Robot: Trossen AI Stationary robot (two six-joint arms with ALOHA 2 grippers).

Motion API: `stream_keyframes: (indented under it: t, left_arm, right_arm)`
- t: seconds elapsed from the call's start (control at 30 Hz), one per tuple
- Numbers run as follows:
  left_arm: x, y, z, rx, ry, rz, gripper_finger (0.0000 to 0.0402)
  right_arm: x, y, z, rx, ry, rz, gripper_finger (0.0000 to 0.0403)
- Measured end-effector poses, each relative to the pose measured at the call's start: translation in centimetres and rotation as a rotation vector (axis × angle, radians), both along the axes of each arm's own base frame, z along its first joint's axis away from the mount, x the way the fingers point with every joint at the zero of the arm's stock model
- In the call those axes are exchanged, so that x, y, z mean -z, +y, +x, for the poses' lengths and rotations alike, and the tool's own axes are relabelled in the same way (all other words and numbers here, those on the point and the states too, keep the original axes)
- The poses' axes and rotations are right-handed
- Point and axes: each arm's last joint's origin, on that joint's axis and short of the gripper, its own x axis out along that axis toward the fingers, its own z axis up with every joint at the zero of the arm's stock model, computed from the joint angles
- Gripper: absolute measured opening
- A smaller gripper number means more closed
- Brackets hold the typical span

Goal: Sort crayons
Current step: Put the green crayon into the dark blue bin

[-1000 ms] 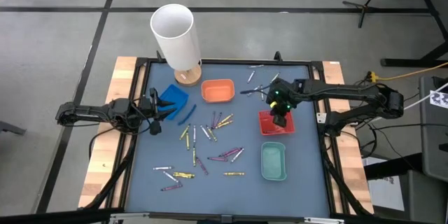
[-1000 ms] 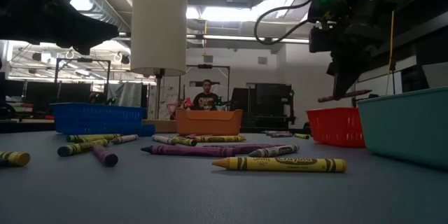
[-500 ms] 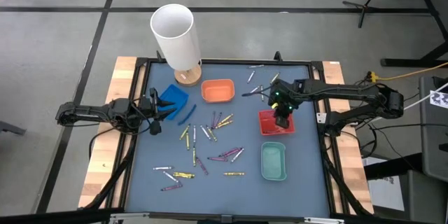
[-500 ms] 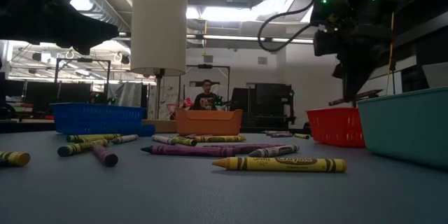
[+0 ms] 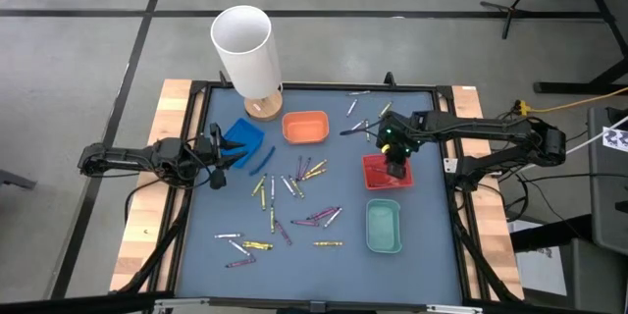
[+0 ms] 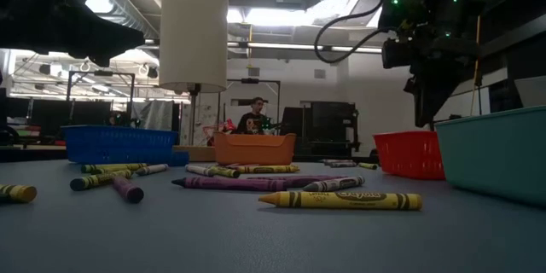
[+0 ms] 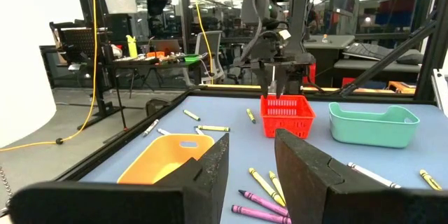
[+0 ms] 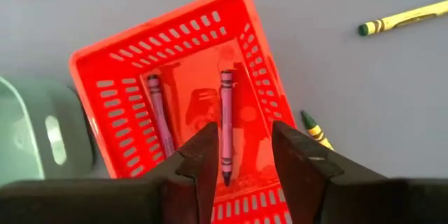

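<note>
1. Right gripper [image 8: 238,161] hangs directly above the small red perforated plastic tray [image 5: 387,173], on the right side of the blue-grey table mat [image 5: 294,255]. Jaws are parted and grip nothing.
2. Two magenta wax crayons [image 8: 226,122] lie on the red tray's floor, side by side and roughly parallel; one sits between the finger lines with its long axis running along the gap. Judgement: this drop is finished.
3. Left gripper [image 7: 248,175] waits raised at the left edge of the mat, just beside the small blue plastic tray [image 5: 242,140]. Jaws are spread, nothing between them.
4. Loose crayons [image 5: 294,191], yellow, purple and pale, lie scattered mid-mat, between the two arms, at mixed angles. A few more [image 5: 358,108] lie near the far edge, close to the right arm.
5. Judgement: the next pick depends on matching the jaw line across a crayon's long axis; the right arm is nearer the far-edge group, and the centre cluster is about equally close to both.
6. Obstacles: orange tray [image 5: 305,127], teal-green tray [image 5: 383,227], tall white cylinder on a wooden base [image 5: 245,54]. Neighbouring crayons lie close together and may be nudged.
</note>
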Motion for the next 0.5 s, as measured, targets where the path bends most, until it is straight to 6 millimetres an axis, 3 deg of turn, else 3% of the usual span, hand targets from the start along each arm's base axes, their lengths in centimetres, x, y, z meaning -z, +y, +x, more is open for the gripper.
stream_keyframes:
  t: [0.5]
  left_arm:
    - [0.0, 0.0, 0.0, 0.000, 0.000, 0.000, 0.0102]
  right_arm:
    - [-1.5, -0.9, -1.6, -0.115, 0.142, -0.140, 0.0134]
